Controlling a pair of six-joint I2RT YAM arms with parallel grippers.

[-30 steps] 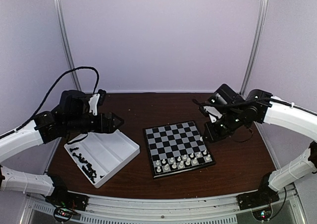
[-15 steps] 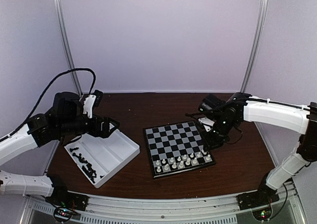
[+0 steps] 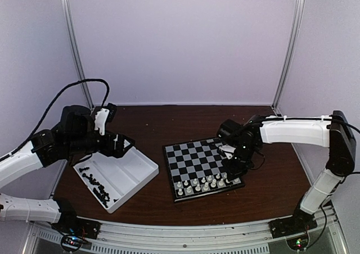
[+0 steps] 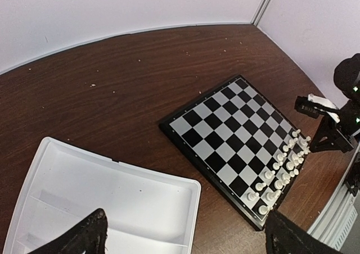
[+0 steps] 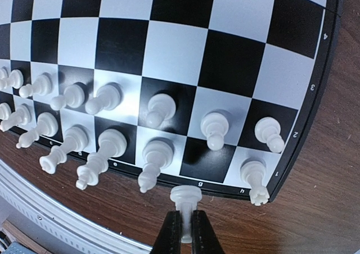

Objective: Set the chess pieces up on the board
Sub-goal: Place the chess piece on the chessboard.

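The board (image 3: 198, 155) lies at mid-table, with white chess pieces (image 3: 205, 182) filling its two near rows. My right gripper (image 3: 232, 167) hangs over the board's near right corner. In the right wrist view it (image 5: 185, 227) is shut on a white piece (image 5: 185, 198), held base-forward just off the board's near rim by the g file. The black first-row square at g (image 5: 203, 158) is bare. Black pieces (image 3: 98, 186) lie in the white tray (image 3: 140, 165). My left gripper (image 3: 125, 144) is open and empty above the tray's far end; in its wrist view one fingertip shows over the tray (image 4: 112, 198), the other by the board's near corner.
The board (image 4: 225, 130) and my right gripper (image 4: 332, 133) also show in the left wrist view. The metal rail of the table's front edge (image 5: 50, 209) runs just beyond the board. A black cable (image 3: 67, 94) loops over my left arm.
My right arm has swung from beside the board's right edge inward and down to its near right corner. My left gripper has drawn back slightly to the left.
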